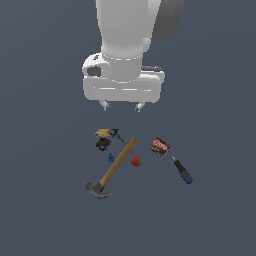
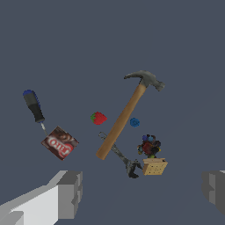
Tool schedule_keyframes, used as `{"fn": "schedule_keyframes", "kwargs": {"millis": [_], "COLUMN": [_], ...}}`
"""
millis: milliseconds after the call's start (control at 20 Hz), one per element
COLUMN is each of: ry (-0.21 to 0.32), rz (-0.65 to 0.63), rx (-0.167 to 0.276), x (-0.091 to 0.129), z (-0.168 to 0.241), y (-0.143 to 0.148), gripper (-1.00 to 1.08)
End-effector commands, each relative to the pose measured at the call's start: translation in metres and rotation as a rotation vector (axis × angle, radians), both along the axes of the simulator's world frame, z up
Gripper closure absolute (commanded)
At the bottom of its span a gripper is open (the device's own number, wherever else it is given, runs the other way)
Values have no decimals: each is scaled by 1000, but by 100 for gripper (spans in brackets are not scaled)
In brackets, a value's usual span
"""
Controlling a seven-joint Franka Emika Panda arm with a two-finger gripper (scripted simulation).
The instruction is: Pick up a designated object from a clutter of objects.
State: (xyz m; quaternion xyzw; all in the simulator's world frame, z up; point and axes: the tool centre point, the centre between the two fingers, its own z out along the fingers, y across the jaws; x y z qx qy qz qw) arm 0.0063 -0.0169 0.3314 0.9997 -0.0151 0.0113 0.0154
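The screwdriver (image 1: 181,170) (image 2: 34,107) has a black handle, a blue end cap and a thin grey shaft; it lies at the exterior view's right of the clutter, its tip pointing at the red-brown flat box (image 1: 160,146) (image 2: 59,143). My gripper (image 1: 121,106) (image 2: 140,193) hangs open well above the floor, behind the clutter and apart from every object. Its fingers (image 2: 69,193) hold nothing. The wooden-handled hammer (image 1: 114,168) (image 2: 127,113) lies diagonally in the middle, with the red strawberry (image 1: 136,161) (image 2: 98,117) beside its handle.
A small blue piece (image 1: 110,158) (image 2: 134,122) lies on the hammer handle's other side. A tan block (image 1: 103,133) (image 2: 154,166), a dark multicoloured item (image 1: 103,143) (image 2: 149,146) and a thin grey metal tool (image 1: 118,136) (image 2: 121,158) cluster at the handle's end. The floor is plain dark grey.
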Motion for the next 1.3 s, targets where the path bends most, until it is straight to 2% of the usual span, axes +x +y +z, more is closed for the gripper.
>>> {"fn": "schedule_keyframes", "kwargs": {"millis": [0, 300, 550, 950, 1250], "ry": [1, 3, 6, 13, 19], "rz": [5, 37, 84, 201, 291], "rx": [-1, -6, -12, -12, 0], "x": [2, 13, 28, 49, 51], "z": [-3, -22, -51, -127, -191], "y": [3, 20, 48, 120, 180], "gripper": [-92, -92, -92, -92, -92]}}
